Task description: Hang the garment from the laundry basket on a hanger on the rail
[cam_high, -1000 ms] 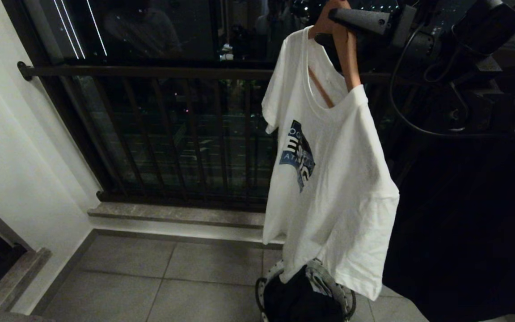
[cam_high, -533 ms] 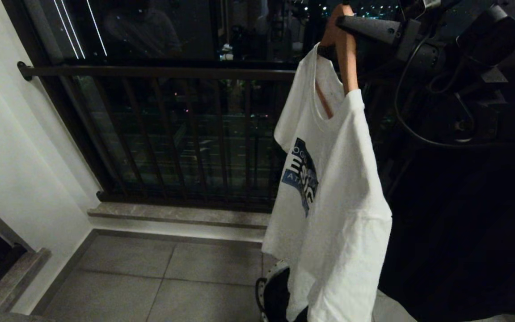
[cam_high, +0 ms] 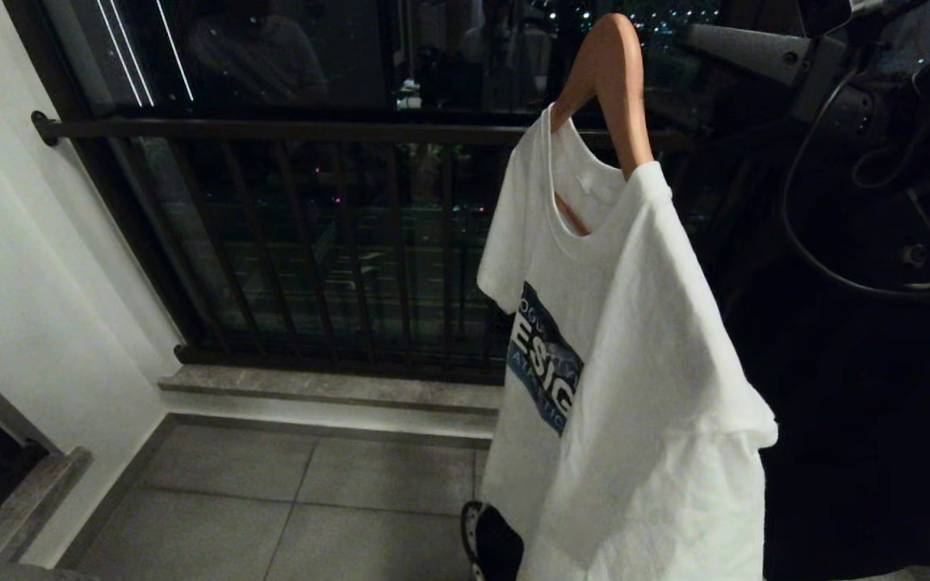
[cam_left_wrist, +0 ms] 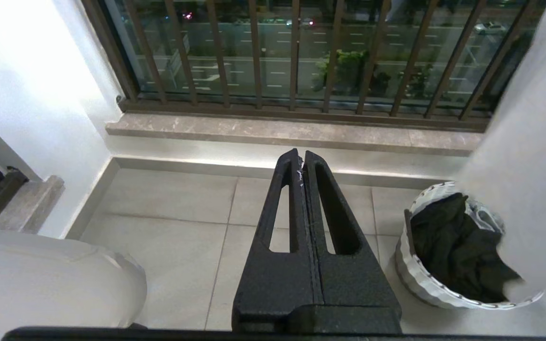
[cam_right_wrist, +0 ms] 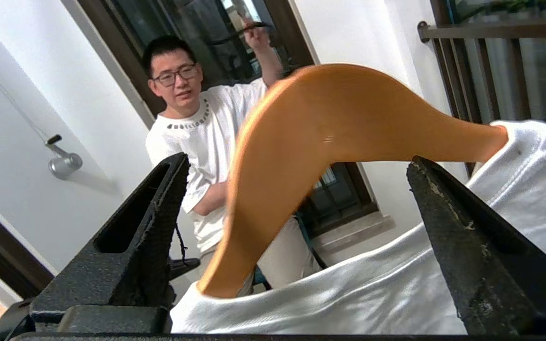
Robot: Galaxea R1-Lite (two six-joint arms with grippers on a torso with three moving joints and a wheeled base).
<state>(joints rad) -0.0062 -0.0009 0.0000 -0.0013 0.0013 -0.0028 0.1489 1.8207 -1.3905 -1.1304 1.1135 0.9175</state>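
Your right gripper (cam_right_wrist: 296,222) has its jaws spread wide, one on each side of the tan wooden hanger (cam_high: 614,89), and in the right wrist view neither appears to touch the wood. The white T-shirt with the blue printed panel (cam_high: 634,363) hangs on that hanger at about one o'clock in the head view, in front of the dark metal railing (cam_high: 271,129); what the hook rests on is out of sight. Back the jaws straight away from the hanger, without brushing the collar, so the shirt is not swung or tugged off its shoulders. The small round white woven laundry basket (cam_left_wrist: 413,279) stands on the grey floor tiles (cam_high: 271,516) below the shirt, dark cloth inside. Your left gripper (cam_left_wrist: 304,180) is parked with its jaws pressed together, empty.
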